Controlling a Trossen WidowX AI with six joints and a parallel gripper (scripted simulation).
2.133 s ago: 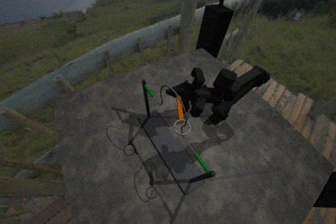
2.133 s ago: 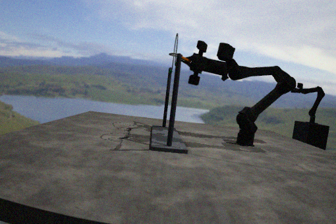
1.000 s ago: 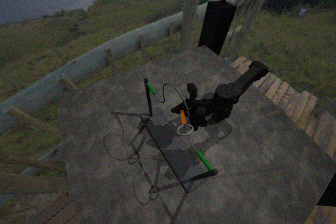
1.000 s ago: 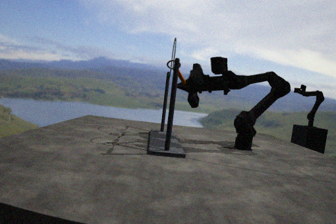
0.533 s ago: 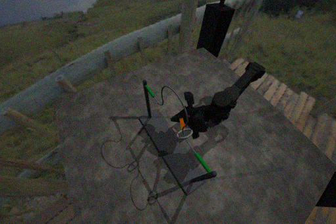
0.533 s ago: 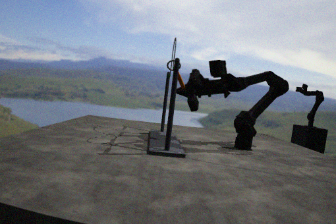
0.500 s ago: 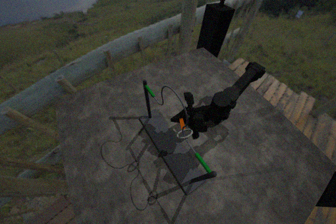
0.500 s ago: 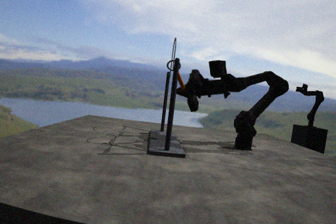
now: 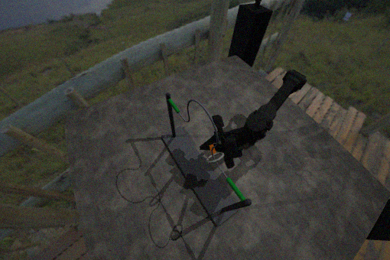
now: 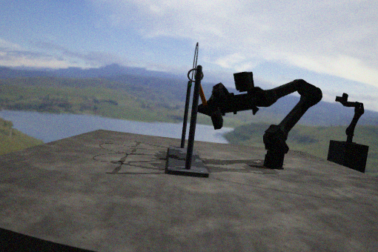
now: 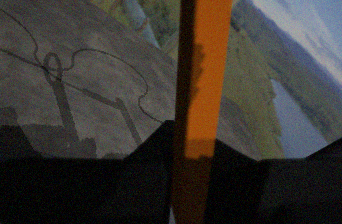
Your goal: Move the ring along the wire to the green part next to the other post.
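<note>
Left to right, from above: the far post [image 9: 171, 118] [image 10: 185, 118] is carrying one green end [image 9: 173, 105]; the grey wire [image 9: 202, 103] [image 10: 195, 55] is arching toward the ring [image 9: 217, 160] [image 10: 189, 75], which is hanging around its grey stretch, short of the near green part [image 9: 235, 189]. The fingers [image 9: 212, 146] [image 10: 203, 107] are gripping the orange handle [image 9: 212, 148] [image 10: 202, 93] [image 11: 204, 75]. Good carrying probably means keeping the wire centred in the ring, turning the handle with each bend, and holding the fingers off the grey.
</note>
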